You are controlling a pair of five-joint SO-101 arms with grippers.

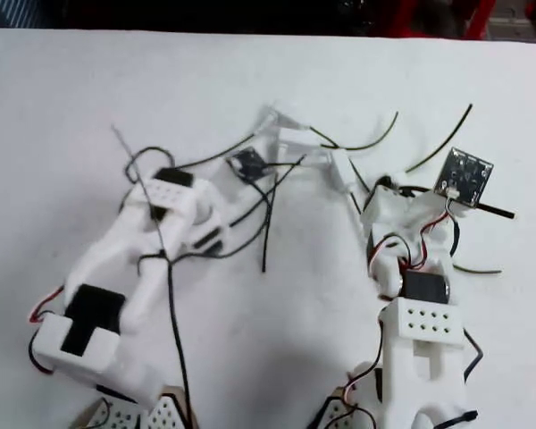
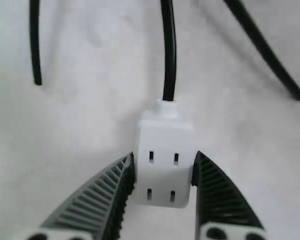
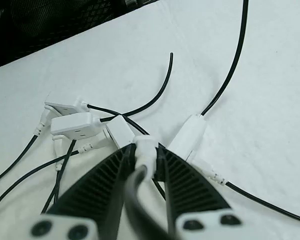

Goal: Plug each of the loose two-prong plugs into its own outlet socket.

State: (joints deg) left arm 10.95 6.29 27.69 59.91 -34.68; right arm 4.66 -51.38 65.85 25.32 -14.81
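My left gripper [image 2: 163, 167] is shut on a white outlet block [image 2: 163, 137], one finger on each side. The block shows two pairs of slots, and its black cord [image 2: 168, 50] runs away across the table. My right gripper [image 3: 146, 156] is shut on a small white plug [image 3: 145, 144] whose dark cord passes back between the fingers. Just beyond it lie a white outlet block [image 3: 76, 125] with slots showing, a second white block [image 3: 119, 131] and a long white outlet block. From above, this white cluster [image 1: 286, 136] sits between the left arm [image 1: 152, 232] and the right arm [image 1: 415, 322].
Loose black cords [image 1: 266, 223] cross the white table [image 1: 71, 98] around the cluster. More cords [image 1: 429, 147] curve off at the back right. The table's far edge [image 1: 268, 32] meets a dark background.
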